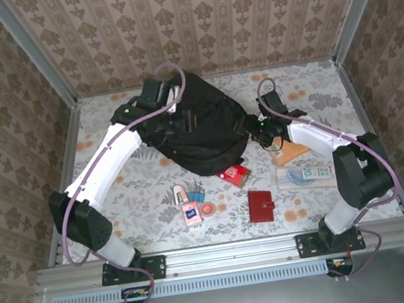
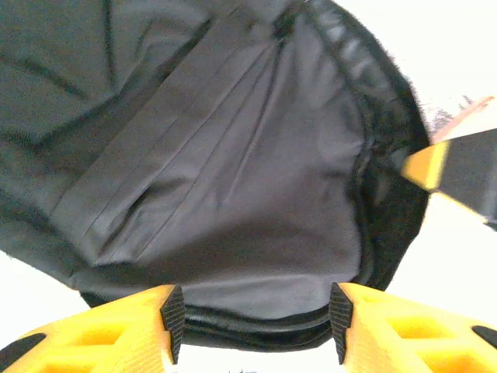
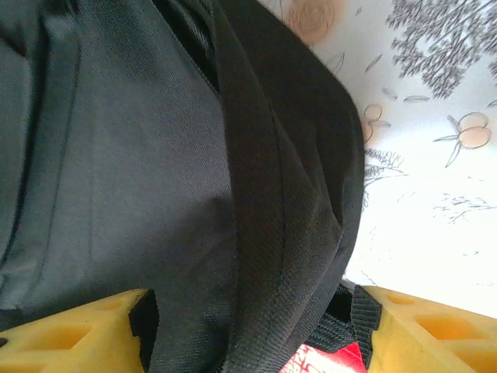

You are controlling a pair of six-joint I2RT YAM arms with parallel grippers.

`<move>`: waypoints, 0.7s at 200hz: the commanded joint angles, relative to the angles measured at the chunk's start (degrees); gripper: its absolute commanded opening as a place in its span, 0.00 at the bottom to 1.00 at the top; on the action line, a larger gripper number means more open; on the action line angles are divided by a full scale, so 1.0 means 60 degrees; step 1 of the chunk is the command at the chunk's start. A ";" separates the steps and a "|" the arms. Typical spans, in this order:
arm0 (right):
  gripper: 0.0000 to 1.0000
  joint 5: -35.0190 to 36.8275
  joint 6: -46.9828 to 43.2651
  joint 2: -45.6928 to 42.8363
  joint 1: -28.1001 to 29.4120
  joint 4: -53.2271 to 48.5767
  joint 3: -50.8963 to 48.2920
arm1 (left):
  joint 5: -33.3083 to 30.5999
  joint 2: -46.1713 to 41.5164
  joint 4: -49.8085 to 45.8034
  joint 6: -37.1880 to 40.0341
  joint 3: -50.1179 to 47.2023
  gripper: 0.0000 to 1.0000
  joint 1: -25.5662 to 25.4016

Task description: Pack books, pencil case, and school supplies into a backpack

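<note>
Yellow fingers (image 3: 93, 330) of your right claw (image 3: 255, 320) sit closest to the lens. Its jaws stand apart with a thick fold of the backpack (image 1: 199, 133) lying between them, and I judge it loose rather than pinched. From above, this claw is at the bag's right edge.

Your left claw (image 2: 256, 315) is over the middle of the bag. Its jaws are also spread, astride the rim, and it looks onto grey lining, so the mouth seems to lie there.

What matters for your next pick:

- **Orange book:** The orange book (image 1: 295, 153) lies on the table (image 1: 313, 83) just beside the right claw, toward the near right. That arm covers part of it, so you cannot read its long axis fully.
- **Pale flat item:** A pale flat item (image 1: 307, 176), book or case I cannot tell, lies nearer to you. Its long axis runs left to right.
- **Red book:** A red book (image 1: 233, 175) pokes out from under the bag's near edge, just below the right claw.
- **Small supplies:** The binder clips (image 1: 195, 195), tape roll (image 1: 208, 209) and pink card (image 1: 191, 214) sit on the near side, left of centre. They are well apart from both claws, and the near part of the bag lies between them and the left claw.

So your right arm is much the nearer for the books. It would have to draw back toward you and to the right, then turn its jaws across a book's short side.
</note>
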 commanded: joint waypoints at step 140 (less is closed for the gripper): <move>0.00 -0.3841 0.4681 0.0892 -0.0513 1.1818 -0.3074 | 0.0538 0.3296 -0.0862 0.1722 0.1611 0.75 -0.1346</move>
